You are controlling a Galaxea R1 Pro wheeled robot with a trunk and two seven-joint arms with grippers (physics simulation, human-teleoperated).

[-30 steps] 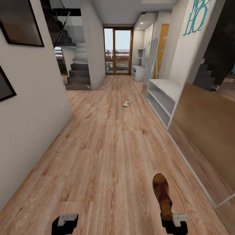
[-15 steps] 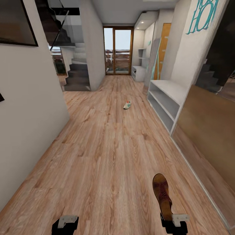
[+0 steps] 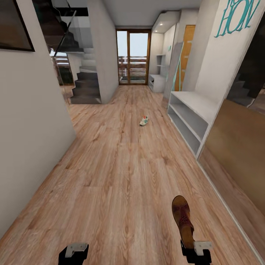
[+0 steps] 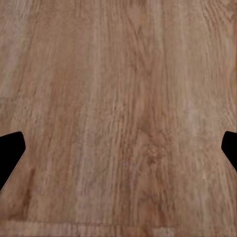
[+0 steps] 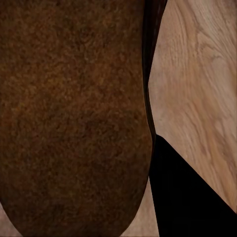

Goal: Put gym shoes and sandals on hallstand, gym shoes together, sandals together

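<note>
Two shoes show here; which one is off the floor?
The brown sandal, gripped at its heel by the right hand. The white gym shoe lies on the floor farther down the corridor.

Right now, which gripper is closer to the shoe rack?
Right. The right gripper, shut on a brown sandal, sits on the side of the white shoe rack, which stands ahead against the right wall. The left gripper is farther across the corridor.

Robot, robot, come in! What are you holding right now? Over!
Right tool shut on sandal. Left tool open, empty. One gym shoe on floor ahead; hallstand to the right. Path open.
</note>
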